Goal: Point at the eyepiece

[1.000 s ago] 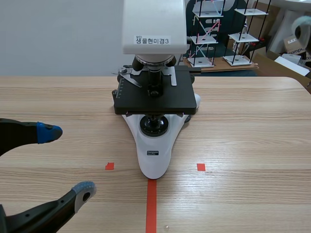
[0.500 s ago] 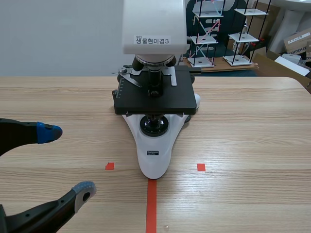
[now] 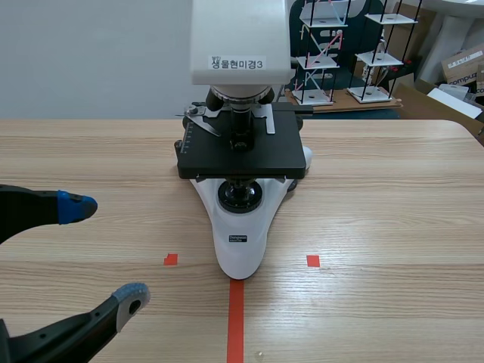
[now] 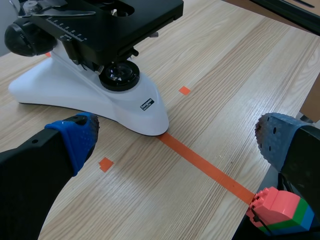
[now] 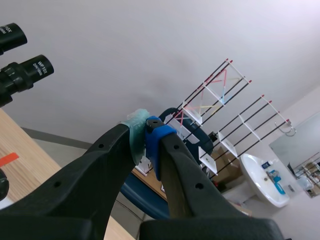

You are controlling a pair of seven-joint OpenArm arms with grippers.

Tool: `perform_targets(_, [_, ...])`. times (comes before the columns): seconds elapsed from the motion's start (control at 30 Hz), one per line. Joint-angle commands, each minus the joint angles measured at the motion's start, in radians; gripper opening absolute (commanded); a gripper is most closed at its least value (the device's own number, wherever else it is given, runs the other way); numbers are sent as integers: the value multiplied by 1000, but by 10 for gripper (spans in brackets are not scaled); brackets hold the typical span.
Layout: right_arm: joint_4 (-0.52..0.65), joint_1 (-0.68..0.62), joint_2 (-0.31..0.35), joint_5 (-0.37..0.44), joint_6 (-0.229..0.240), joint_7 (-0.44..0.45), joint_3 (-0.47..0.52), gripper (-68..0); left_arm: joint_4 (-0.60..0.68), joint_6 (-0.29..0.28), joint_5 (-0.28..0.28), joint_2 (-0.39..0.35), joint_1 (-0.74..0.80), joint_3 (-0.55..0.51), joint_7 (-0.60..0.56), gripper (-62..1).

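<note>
The right pincer (image 5: 147,136), fingers closed together on nothing, has the eyepiece (image 5: 32,70) well off beside it.

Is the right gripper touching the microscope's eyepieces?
Apart. The right wrist view shows bare wall between the shut right gripper and the eyepieces.

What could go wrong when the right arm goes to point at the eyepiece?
1. The eyepieces lie off to the side of the shut right pincer, and the scene view shows neither, so pointing may overshoot and bump them.
2. The open left pincer hangs low near the microscope base; a stray move could shove it.
</note>
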Motion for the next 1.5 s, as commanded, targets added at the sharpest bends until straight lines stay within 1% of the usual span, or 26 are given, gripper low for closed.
perform_targets(0.0, [-28, 76, -28, 7, -7, -17, -32, -656, 8, -2, -10, -3, 2, -3, -14, 14])
perform_targets(0.17, [-171, 298, -150, 6, 5, -131, -224, -656, 8, -2, -10, -3, 2, -3, -14, 14])
perform_targets(0.3, [-276, 430, -249, 6, 5, -181, -335, -656, 8, -2, -10, -3, 2, -3, -14, 14])
perform_targets(0.43, [-367, 521, -334, 6, 6, -211, -382, -656, 8, -2, -10, -3, 2, -3, -14, 14])
perform_targets(0.47, [-383, 537, -353, 6, 19, -222, -390, -656, 8, -2, -10, -3, 2, -3, -14, 14])
perform_targets(0.5, [-399, 551, -372, 6, 31, -235, -399, -656, 8, -2, -10, -3, 2, -3, -14, 14])
perform_targets(0.67, [-449, 587, -446, 26, 31, -325, -432, -656, 8, -2, -10, -3, 2, -3, -14, 14])
perform_targets(0.8, [-469, 592, -483, 45, 31, -364, -432, -656, 8, -2, -10, -3, 2, -3, -14, 14])
perform_targets(1.1, [-474, 595, -555, 92, 31, -457, -443, -656, 8, -2, -10, -3, 2, -3, -14, 14])
perform_targets(1.47, [-474, 595, -562, 105, 30, -488, -443, -656, 8, -2, -10, -3, 2, -3, -14, 14])
